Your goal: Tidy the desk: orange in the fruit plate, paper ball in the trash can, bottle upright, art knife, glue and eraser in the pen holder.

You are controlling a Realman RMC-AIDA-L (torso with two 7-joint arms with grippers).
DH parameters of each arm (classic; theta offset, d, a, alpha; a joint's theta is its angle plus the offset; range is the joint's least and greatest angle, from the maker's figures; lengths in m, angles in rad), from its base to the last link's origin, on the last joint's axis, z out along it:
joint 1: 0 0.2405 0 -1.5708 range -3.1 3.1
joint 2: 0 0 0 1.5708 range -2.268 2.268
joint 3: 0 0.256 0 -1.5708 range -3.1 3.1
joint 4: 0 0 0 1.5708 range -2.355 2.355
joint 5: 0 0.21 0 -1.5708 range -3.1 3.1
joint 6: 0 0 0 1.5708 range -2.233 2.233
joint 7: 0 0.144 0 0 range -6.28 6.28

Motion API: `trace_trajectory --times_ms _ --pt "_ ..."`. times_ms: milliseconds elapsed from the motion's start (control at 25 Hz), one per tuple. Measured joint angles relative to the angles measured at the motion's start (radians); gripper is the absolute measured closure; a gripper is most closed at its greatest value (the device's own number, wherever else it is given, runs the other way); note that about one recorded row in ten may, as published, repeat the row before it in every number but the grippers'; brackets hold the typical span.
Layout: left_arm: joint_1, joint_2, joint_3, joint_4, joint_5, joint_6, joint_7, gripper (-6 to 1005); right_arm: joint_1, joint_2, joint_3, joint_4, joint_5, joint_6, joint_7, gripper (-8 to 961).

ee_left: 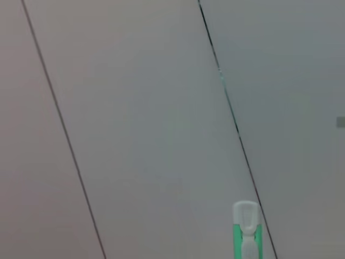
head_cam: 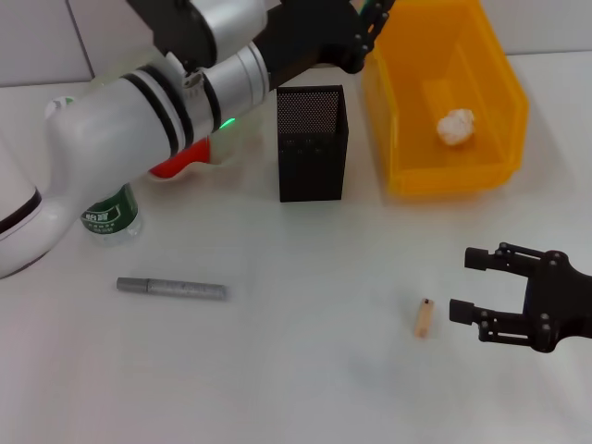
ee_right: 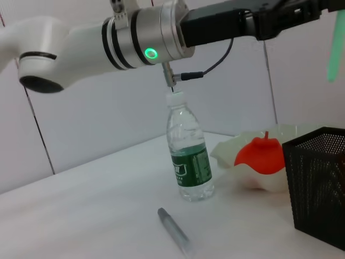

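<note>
**Knife held high above the holder**

The left end effector (head_cam: 370, 23) is raised above and behind the holder (head_cam: 313, 143), closed on the knife (ee_right: 335, 46) — its mint-green body and white end show in the left wrist view against a wall. The right end effector (head_cam: 481, 285) hovers low over the table (head_cam: 305, 370) with jaws open, just beside a small tan stick (head_cam: 424, 317). The paper ball (head_cam: 455, 127) lies in the bin (head_cam: 407, 148). The bottle (ee_right: 187, 151) stands upright; the orange (ee_right: 260, 152) sits in the plate (ee_right: 232, 154) — a grey stick (head_cam: 171, 288) lies on the table in front.
</note>
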Motion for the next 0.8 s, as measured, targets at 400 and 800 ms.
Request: trace_trajectory --times_ms 400,800 --pt "-0.006 0.000 0.006 -0.102 -0.076 0.063 0.066 741 0.013 -0.001 -0.003 0.011 0.000 0.006 -0.001 169" --pt "-0.029 0.000 0.010 -0.185 -0.106 0.102 0.076 732 0.024 -0.001 -0.005 0.026 -0.004 0.013 -0.002 169"
